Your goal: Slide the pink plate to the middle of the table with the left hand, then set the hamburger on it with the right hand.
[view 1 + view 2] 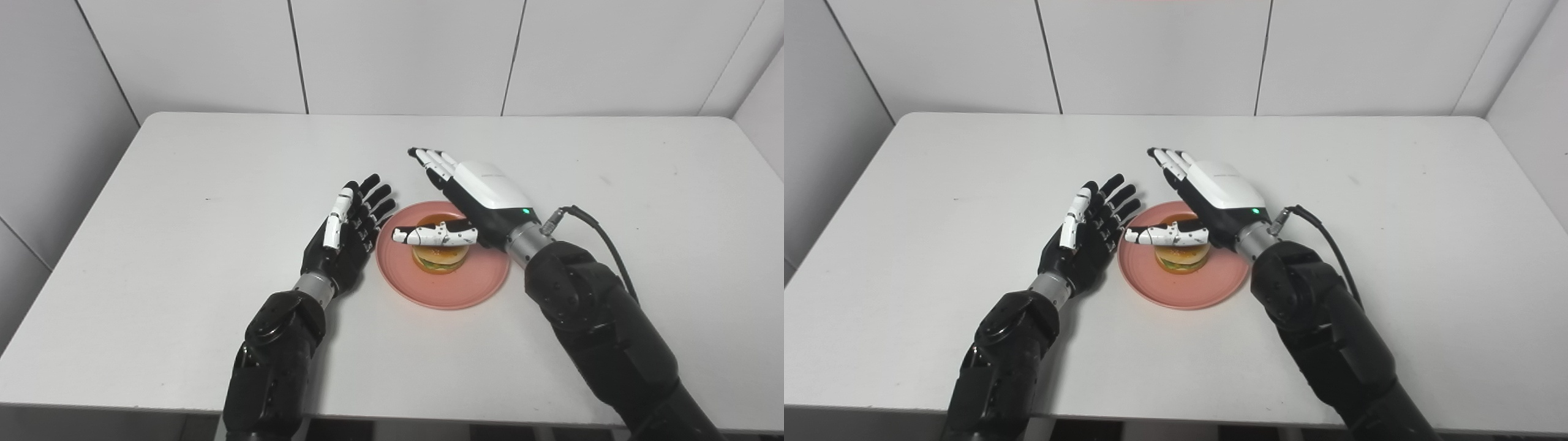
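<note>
We see a white worktop [184, 257] w/ rounded corners, matte, a few faint marks, backed by white wall panels [404, 55] w/ dark seams. Near its middle sits the pink plate [429, 288], round, smooth, shallow rim, and the hamburger [438, 257] rests on it approx. at centre: tan bun, green lettuce edge showing. Our right robot hand [471, 202] hangs over the plate's far-right part, released, fingers straight and pointing away-left; its thumb [435, 235] (white segments, black specks) lies across the burger top and hides part of the bun, whether touching we can't tell. The hand's back is a glossy white shell w/ a small green light by the wrist; tiny grey lettering on the shell, too small to read. A black cable loops from the metal wrist to the forearm. Our left robot hand [346, 236] is just beside the plate's left rim, released too, palm up-ish, black fingers spread, not gripping anything. Both forearms are black, bulky, coming in from the near edge.
</note>
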Robot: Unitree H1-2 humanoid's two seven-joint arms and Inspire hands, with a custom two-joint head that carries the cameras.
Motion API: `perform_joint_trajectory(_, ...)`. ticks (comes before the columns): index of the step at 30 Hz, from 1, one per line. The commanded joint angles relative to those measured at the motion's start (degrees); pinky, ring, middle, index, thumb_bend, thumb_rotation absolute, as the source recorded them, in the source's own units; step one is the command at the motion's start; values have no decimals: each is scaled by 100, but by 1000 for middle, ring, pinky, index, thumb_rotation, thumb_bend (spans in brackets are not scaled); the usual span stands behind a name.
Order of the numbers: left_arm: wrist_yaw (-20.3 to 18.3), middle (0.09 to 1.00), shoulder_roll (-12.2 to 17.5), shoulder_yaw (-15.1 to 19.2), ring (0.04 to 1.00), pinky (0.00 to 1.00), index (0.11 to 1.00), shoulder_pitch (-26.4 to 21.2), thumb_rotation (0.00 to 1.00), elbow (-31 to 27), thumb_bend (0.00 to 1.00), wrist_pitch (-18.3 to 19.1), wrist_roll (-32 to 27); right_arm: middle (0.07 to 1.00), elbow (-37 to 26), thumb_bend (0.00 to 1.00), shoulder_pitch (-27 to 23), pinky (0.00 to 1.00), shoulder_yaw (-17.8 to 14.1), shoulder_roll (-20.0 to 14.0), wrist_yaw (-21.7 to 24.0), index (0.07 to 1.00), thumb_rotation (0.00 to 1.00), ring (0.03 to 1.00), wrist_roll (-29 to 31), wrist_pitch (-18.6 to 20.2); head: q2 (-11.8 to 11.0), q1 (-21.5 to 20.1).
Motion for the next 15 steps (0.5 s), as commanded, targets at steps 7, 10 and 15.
perform_joint_trajectory(7,115,952,140,80,950,972,950,97,1000,12,356,-331,245,1000,-204,931,359,960,-1238,353,-642,1000,1000,1000,1606,-335,-69,-36)
perform_joint_trajectory(10,151,982,203,65,981,995,970,188,1000,-77,365,-670,482,1000,-5,925,591,996,-1749,620,-573,1000,1000,1000,2668,-220,-93,-72)
perform_joint_trajectory(15,252,999,315,-47,997,999,995,442,1000,-249,361,-1278,1033,1000,119,995,1018,1000,-2327,977,-605,1000,1000,1000,3819,175,-106,-55)
